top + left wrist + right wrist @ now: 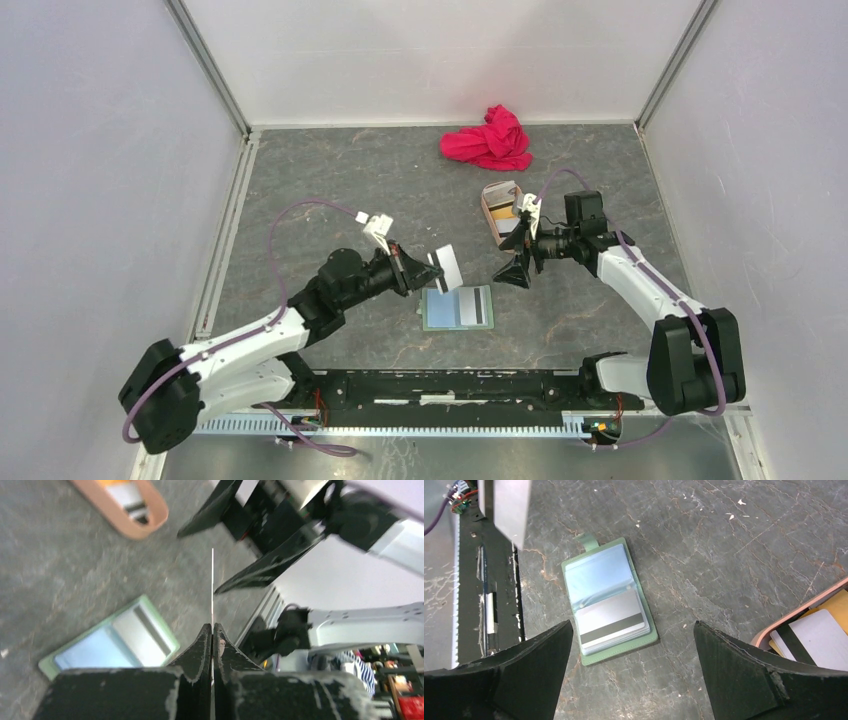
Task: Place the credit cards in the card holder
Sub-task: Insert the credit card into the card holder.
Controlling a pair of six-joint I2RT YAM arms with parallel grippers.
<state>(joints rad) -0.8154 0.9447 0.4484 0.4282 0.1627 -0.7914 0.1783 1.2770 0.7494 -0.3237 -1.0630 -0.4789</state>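
One card holder: sage-green, lying opened flat near the middle of the worktop's near edge, pale blue-grey inside facing up.
Holder's long axis: runs parallel to the near edge, with its snap tab pointing toward the left edge.
Cards in holder: a stack of several, the top one white-grey with a black stripe, in the half toward the right edge, its long sides across the holder's axis.
Held card: one, white with a black stripe, off the worktop just beyond the holder's far side. The left wrist view shows it as a thin edge-on line sticking straight out of the fingertips.
Left end effector: pressed together, pinching the held card.
Right end effector: fingers spread wide, nothing between them, above the worktop just right of the holder.
Tray: one, pinkish-tan, toward the far right from the holder.
Cards in tray: one orange-yellow and at least two white with black stripes, overlapping; exact count unclear.
Red cloth: one, crumpled by the far edge.
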